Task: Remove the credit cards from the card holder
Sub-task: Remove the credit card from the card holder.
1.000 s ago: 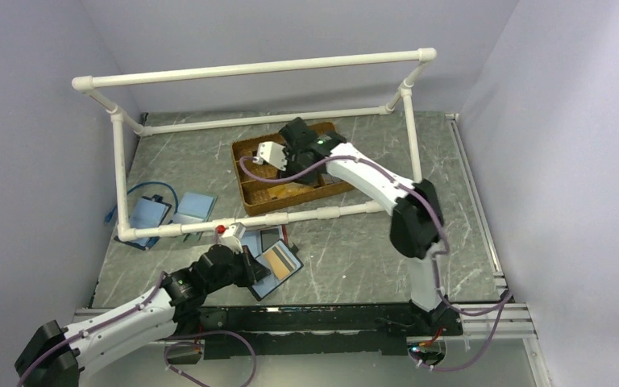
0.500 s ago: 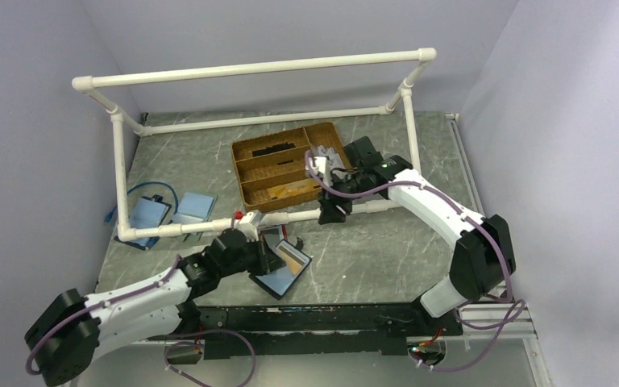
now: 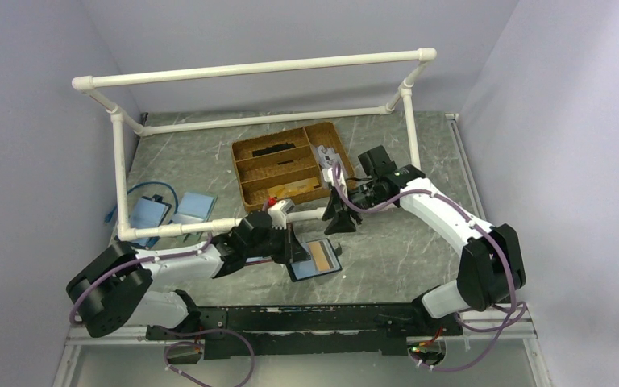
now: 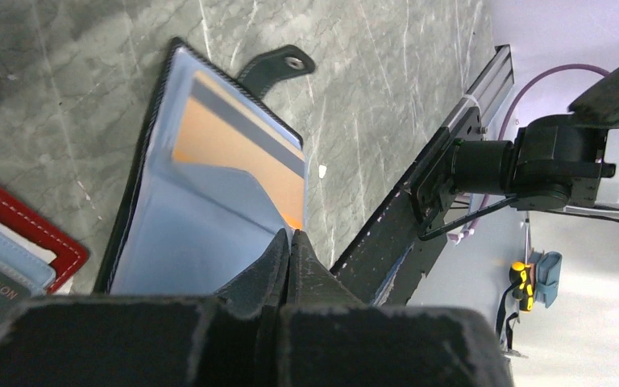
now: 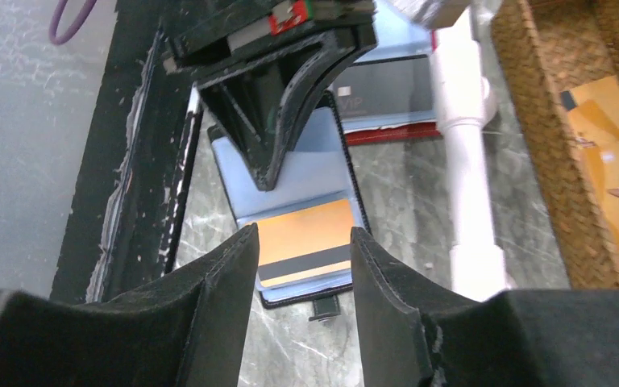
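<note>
The card holder (image 3: 302, 266) is open, held up off the tabletop (image 3: 387, 258) by my left hand, just in front of the white pipe frame (image 3: 209, 226). Its inside is light blue within a black edge. An orange credit card (image 5: 302, 242) with a dark stripe sits tucked in the pocket of one half, its long side sticking out of the slot. A short black strap with a snap (image 4: 278, 64) juts from the holder's far end.

My left hand (image 4: 290, 242) is closed tight, fingers pressed together. Their tips hold the blue lining of the other half, right by the card's corner. My right hand (image 5: 300, 234) hangs over the holder with its fingers apart at a middling gap. It grips nothing, and from its own wrist view the card shows between the two fingers.

Just beside the holder, under my left arm, lies a red-edged wallet (image 5: 387, 133) with a dark card showing in it. Beyond the pipe stands a woven tray (image 3: 246, 157) with compartments, and a yellow-orange card (image 5: 604, 153) lies in the nearest one. Well off to the left, some blue flat things (image 3: 149, 214) lie on the tabletop.
</note>
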Available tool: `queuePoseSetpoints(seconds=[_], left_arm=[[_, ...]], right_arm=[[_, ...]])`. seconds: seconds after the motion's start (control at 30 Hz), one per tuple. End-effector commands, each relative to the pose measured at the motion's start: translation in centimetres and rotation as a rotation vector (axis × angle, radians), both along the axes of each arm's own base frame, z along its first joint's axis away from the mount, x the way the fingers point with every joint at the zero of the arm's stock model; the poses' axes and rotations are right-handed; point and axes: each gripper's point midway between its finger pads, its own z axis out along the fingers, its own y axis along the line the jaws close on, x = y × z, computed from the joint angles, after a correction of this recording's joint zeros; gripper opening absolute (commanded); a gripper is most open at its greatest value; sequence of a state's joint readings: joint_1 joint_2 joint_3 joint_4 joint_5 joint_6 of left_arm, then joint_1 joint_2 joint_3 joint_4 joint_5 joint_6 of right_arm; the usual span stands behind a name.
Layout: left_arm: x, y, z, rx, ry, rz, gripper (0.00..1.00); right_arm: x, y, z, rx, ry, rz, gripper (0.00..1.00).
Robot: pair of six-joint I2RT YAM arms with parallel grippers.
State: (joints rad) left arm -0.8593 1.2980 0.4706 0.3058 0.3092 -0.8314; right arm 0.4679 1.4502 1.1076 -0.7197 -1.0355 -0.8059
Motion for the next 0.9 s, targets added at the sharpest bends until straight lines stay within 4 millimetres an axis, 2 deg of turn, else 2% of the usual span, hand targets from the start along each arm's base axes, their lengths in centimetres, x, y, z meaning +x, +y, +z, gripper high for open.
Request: queuePoseSetpoints(seconds=[0.0,0.13,0.3,0.43,0.5,0.57,0.63,0.77,0.87], left_arm=[[-0.5,0.5,-0.4,0.003,-0.010,-0.005,0.00],[-1.3,2.6,-3.0,0.067,0.057,0.060,0.00],[-1.9,4.7,-6.1,0.146,0.140,0.153,0.00],[-2.1,6.2,-7.4,0.220,0.195,0.223,0.00],[-2.3,6.7,-7.5,0.234,0.215,0.250,0.01],[-2.3,7.4,-7.4,0.250,0.236,0.290,0.13],[-2.9,8.7,-7.6,0.304,0.277,0.334,0.20],[-3.2,10.3,-5.7,0.331,0.275,0.388,0.30],[-3.0,11.1,-3.1,0.295,0.222,0.412,0.37]], right_arm=[[-1.9,-0.2,-0.5,0.079,-0.092,0.139,0.46],[-2.1,-0.1,-2.4,0.039,-0.115,0.161,0.41],[-2.8,0.8,-5.8,-0.068,-0.139,0.201,0.33],[-4.2,2.3,-7.6,-0.113,-0.090,0.247,0.24],[-4.7,3.0,-8.5,-0.140,-0.054,0.255,0.22],[-5.0,3.4,-9.6,-0.186,-0.023,0.254,0.20],[-5.0,3.5,-10.6,-0.238,-0.014,0.250,0.19],[-4.5,3.1,-11.7,-0.290,-0.042,0.241,0.19],[-4.6,3.0,-12.2,-0.314,-0.057,0.247,0.18]])
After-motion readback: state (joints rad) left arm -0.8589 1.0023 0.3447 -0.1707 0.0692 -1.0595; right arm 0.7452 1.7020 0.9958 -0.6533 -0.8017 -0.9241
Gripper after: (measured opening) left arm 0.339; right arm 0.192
